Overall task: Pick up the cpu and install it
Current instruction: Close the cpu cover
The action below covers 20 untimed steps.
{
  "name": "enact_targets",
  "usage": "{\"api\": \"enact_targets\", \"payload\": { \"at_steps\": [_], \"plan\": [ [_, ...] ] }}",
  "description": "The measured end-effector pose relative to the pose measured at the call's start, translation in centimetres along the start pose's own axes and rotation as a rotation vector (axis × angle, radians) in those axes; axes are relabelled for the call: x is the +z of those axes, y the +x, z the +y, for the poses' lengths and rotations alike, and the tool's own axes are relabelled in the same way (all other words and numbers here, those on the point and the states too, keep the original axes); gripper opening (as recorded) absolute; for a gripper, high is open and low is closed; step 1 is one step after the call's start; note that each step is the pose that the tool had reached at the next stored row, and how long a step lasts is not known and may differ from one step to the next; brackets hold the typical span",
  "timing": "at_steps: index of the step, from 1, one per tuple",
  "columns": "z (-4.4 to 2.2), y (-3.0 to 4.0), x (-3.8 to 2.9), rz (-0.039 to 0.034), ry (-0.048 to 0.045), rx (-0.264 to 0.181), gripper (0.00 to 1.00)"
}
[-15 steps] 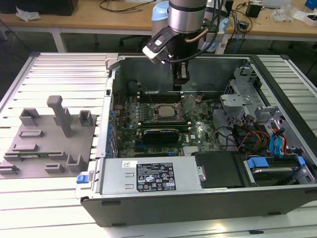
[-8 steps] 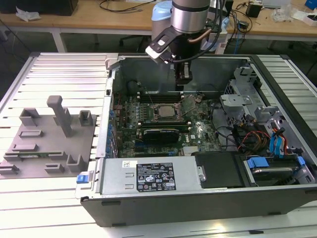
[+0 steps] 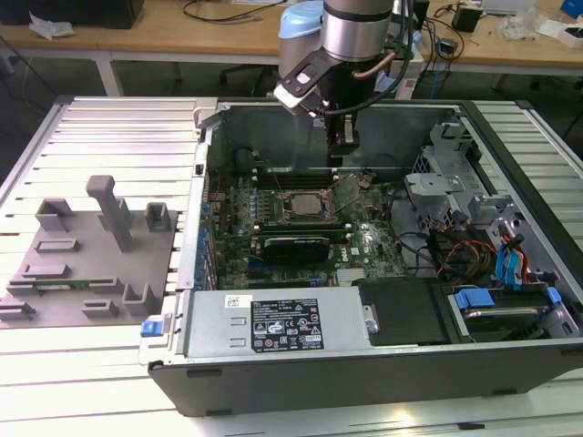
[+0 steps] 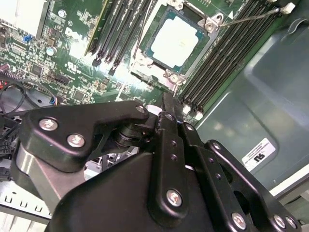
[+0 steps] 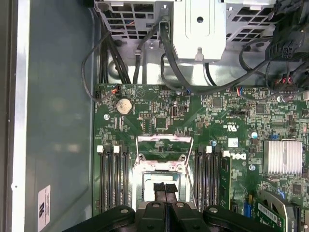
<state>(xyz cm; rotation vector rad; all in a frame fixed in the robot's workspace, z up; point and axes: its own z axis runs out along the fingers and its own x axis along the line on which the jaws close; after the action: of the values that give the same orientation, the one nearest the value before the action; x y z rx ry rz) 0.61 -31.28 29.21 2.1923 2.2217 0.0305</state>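
The open computer case lies on the slatted worktop, filling its middle and the exterior view's right. A grey fixture plate sits right beside the case, near the worktop's edge on the exterior view's left. The cpu lies flat in its socket on the motherboard, silvery top up. The load plate stands raised at one socket edge. Memory slots flank the socket closely on two sides, so open room is confined to the space directly above. The tool hangs over the socket, clear of the cpu, its fingertips pressed together with a thin seam between and nothing held. A white printed label sits on the power supply by the case's near wall. A smaller white sticker is on the case's inner wall.
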Motion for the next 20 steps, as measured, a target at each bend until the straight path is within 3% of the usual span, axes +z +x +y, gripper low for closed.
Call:
{"api": "enact_targets", "payload": {
  "at_steps": [10,12,14,16,20],
  "plan": [
    [1.76,-0.03,0.06,0.0006,0.0001,0.0,0.11],
    [2.64,-0.03,0.13,0.0018,0.0019,0.0,0.11],
    [3.09,-0.04,0.22,0.0016,0.0032,0.0,0.11],
    [4.09,-0.05,1.08,0.0017,0.0057,0.0,0.11],
    [4.88,-0.06,1.54,0.0017,0.0083,0.0,0.11]
  ]
}}
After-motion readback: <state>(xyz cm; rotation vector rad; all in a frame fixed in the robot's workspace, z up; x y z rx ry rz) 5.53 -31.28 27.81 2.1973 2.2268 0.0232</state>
